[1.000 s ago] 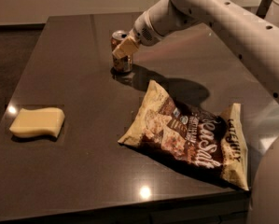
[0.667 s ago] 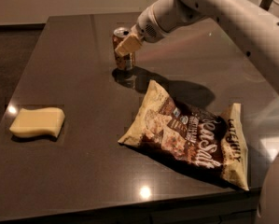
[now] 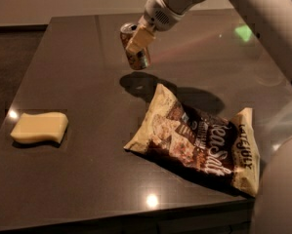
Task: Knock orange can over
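The orange can [image 3: 138, 57] is copper-orange with a silver top. It hangs tilted above the dark table [image 3: 77, 91], its top leaning to the left, and its shadow lies on the table below it. My gripper [image 3: 137, 42] comes in from the upper right and is shut on the can's upper half. One tan finger [image 3: 140, 37] lies across the front of the can; the other finger is hidden behind it.
A large brown and cream chip bag [image 3: 199, 140] lies flat just in front and to the right of the can's shadow. A yellow sponge [image 3: 39, 127] lies at the left. My white arm [image 3: 262, 13] spans the upper right. The table's front edge runs along the bottom.
The can has risen off the table in my gripper and moved slightly right. It is now tilted, with a gap between it and its shadow.
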Available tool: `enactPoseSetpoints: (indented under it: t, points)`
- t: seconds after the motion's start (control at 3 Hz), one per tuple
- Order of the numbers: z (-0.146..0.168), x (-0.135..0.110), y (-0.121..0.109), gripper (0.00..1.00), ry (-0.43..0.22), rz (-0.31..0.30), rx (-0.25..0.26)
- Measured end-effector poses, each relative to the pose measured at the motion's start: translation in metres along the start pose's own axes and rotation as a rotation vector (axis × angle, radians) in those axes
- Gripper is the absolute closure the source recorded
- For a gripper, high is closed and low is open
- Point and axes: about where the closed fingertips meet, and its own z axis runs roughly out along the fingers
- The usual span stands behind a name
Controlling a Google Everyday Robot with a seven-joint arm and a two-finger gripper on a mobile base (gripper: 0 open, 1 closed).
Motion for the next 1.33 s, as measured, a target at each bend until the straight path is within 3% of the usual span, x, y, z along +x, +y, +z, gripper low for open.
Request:
enactPoseSetpoints:
  t: [0.67,1.33]
  points:
    - [-0.001,0.023,0.031,1.0,0.281,-0.212,-0.137]
    - [0.005,0.032,0.051,0.6,0.435,-0.382,-0.173]
